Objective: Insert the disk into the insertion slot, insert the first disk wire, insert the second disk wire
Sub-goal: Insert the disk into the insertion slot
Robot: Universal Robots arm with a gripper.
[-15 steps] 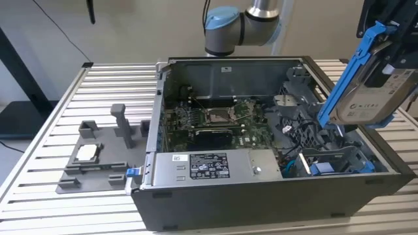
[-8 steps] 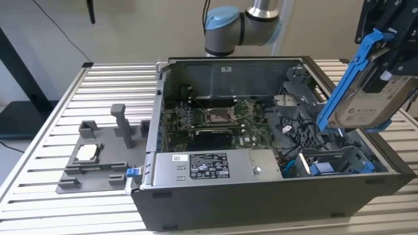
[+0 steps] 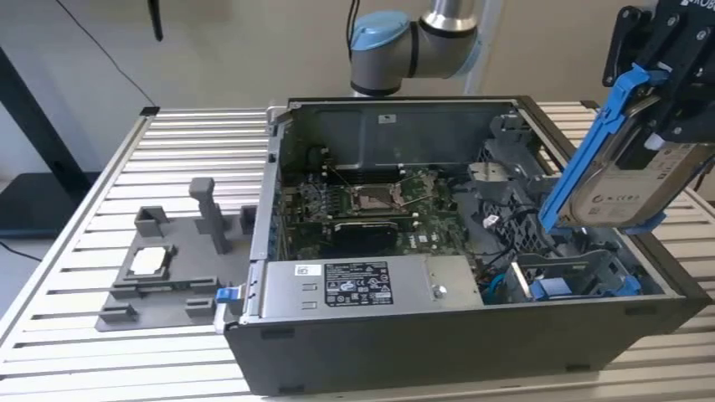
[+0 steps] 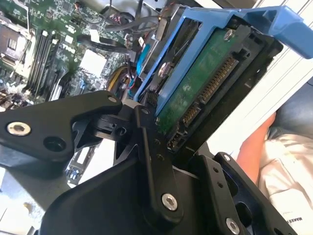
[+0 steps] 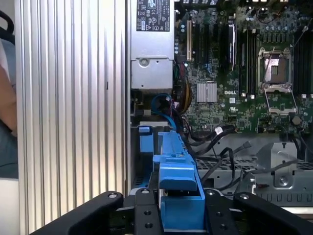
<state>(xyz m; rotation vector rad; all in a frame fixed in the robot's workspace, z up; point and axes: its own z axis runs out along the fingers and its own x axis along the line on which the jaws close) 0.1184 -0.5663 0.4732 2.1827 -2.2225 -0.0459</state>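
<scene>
Your slatted table (image 3: pixel 167 151) carries the open computer case (image 3: pixel 447 352) | your gripper (image 3: pixel 674 126) hangs over the case's end at the exterior view's right | jaws pinch the disk (image 3: pixel 631 193), held tilted on edge | insertion slot (image 3: pixel 564 270) sits below the disk's lower end

The exterior view stands off the arm, raised and well apart from the gripper (image 3: pixel 668 126). It faces obliquely down onto the open computer case (image 3: pixel 447 352) and the slatted table (image 3: pixel 67 352), with the gripper at the exterior view's right.

Both wrist views ride close behind the gripper and face along it. The first wrist view looks past the gripper (image 5: pixel 178 208), edge-on to the clamped disk (image 5: pixel 177 171), onto the motherboard (image 5: pixel 234 88) beyond the gripper. The second wrist view sits beside the gripper linkage, very near the circuit-board face of the disk (image 4: pixel 205 83).

All three views share the disk (image 3: pixel 637 180) and the motherboard (image 3: pixel 369 201).
</scene>
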